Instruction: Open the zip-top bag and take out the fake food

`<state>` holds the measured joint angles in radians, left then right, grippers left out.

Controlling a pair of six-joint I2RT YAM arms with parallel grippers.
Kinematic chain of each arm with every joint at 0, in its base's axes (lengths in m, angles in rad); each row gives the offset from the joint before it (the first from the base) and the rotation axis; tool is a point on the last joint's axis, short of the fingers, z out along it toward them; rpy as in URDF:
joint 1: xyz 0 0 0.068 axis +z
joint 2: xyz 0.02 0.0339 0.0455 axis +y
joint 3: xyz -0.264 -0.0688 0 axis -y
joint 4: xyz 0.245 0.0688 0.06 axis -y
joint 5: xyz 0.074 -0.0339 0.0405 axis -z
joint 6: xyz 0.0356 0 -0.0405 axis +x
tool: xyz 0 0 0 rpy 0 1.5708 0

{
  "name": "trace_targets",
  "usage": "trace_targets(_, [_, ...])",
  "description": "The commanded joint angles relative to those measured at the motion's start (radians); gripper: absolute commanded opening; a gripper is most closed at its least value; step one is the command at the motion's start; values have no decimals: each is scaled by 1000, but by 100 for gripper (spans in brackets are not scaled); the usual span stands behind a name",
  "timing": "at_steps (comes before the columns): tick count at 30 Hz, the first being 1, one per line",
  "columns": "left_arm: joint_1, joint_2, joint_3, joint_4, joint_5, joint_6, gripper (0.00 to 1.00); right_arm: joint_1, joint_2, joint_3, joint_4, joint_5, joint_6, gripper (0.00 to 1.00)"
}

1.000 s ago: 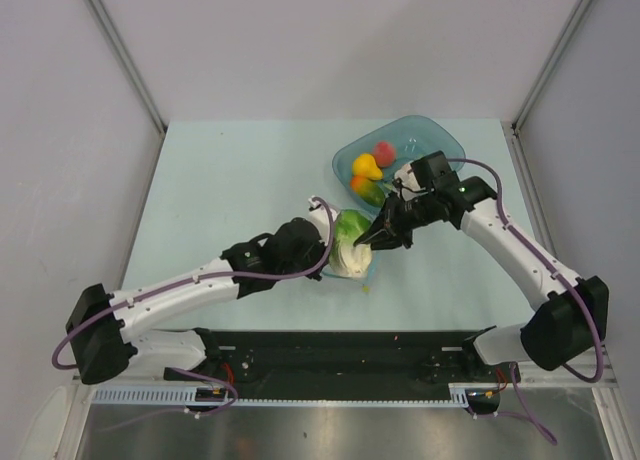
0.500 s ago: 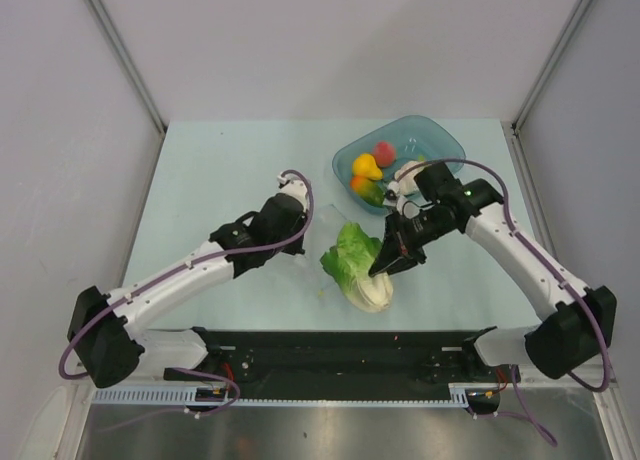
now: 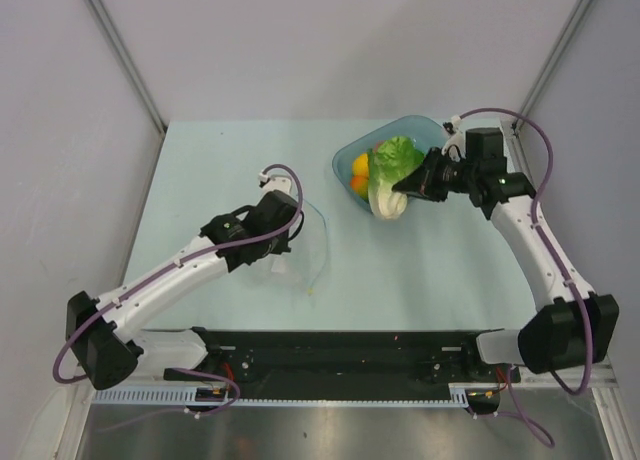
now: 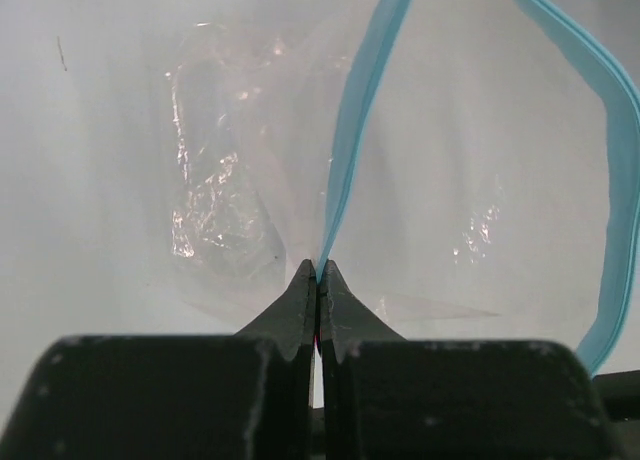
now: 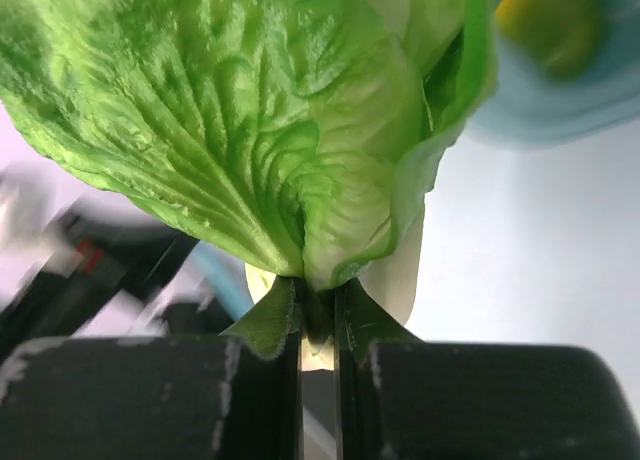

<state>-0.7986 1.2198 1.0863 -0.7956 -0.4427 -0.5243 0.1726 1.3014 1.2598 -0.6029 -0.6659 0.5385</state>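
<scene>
Right gripper (image 3: 398,188): clamped on cabbage (image 3: 390,168) over teal tray (image 3: 441,131). Left gripper (image 4: 317,280): pinching blue strip (image 4: 352,130) of zip-top bag (image 3: 303,242), left of tray.

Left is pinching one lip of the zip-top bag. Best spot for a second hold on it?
Probably the free lip of the blue zip strip, bowed clear of the lip in the left gripper. Come from the robot's right, jaws straddling its edge: it stands open and looks like a firmer band, while the zip-top bag's film is thin and crinkled.
</scene>
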Motion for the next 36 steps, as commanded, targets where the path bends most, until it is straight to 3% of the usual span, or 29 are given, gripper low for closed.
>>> trace_targets(1, [13, -25, 57, -42, -39, -23, 0, 1, 133, 35, 251, 314, -8, 0])
trace_targets(6, [27, -19, 70, -39, -42, 15, 0, -1, 277, 47, 392, 433, 49, 0])
trace_targets(9, [44, 10, 90, -65, -54, 35, 0, -2, 367, 50, 474, 401, 98, 1])
trace_targets(14, [78, 27, 101, -71, -56, 61, 0, -5, 475, 84, 490, 404, 121, 18])
trace_targets(20, [136, 66, 109, -42, -45, 93, 0, -7, 535, 205, 283, 459, 69, 74])
trace_targets(26, [167, 159, 165, -39, -70, 121, 0, 16, 536, 407, -53, 557, -55, 100])
trace_targets(30, [180, 228, 221, -19, -67, 135, 0, 56, 459, 429, -207, 664, -107, 100])
trace_targets(34, [187, 323, 285, -24, -73, 147, 0, 85, 321, 284, -209, 664, -103, 100])
trace_targets(36, [187, 366, 319, -19, -67, 153, 10, 103, 282, 235, -233, 664, -98, 100])
